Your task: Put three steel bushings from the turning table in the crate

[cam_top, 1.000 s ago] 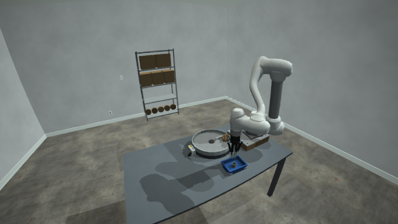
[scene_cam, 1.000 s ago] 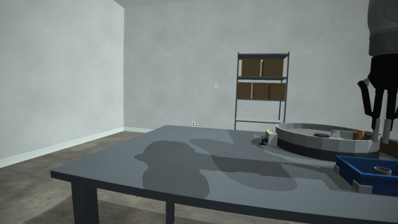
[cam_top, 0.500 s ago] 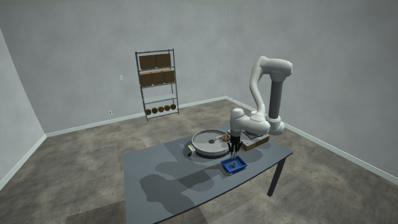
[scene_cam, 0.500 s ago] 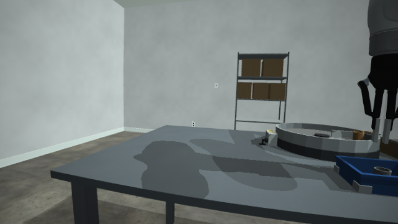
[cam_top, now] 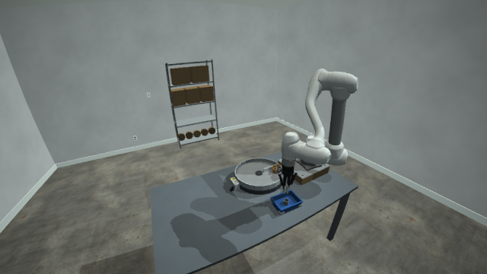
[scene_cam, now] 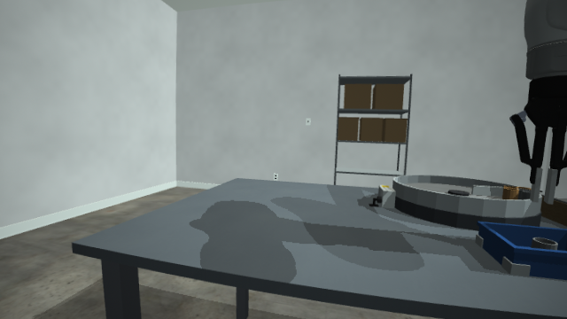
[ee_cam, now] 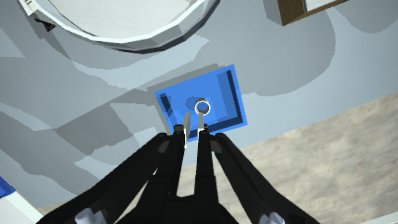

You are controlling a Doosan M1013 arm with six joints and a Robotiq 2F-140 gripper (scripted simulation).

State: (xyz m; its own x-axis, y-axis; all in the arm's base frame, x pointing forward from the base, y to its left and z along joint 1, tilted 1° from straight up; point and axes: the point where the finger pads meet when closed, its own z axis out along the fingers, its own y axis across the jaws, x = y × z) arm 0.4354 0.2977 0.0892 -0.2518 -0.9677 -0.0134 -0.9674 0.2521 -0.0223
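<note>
The blue crate (cam_top: 286,201) sits on the table in front of the round turning table (cam_top: 259,175). One steel bushing (ee_cam: 202,106) lies upright inside the crate (ee_cam: 202,102); it also shows in the exterior view (scene_cam: 544,243). A brown bushing (scene_cam: 510,191) stands at the right side of the turning table (scene_cam: 461,201), next to a grey piece I cannot make out. My gripper (ee_cam: 194,119) hangs above the crate's middle with its fingers close together and nothing between them. It also shows in the top view (cam_top: 286,188) and in the exterior view (scene_cam: 544,186).
The arm's wooden base block (cam_top: 310,173) stands behind the crate. A small control box (cam_top: 233,182) sits at the turning table's left rim. A metal shelf (cam_top: 192,102) with boxes stands at the far wall. The table's front edge runs close by the crate.
</note>
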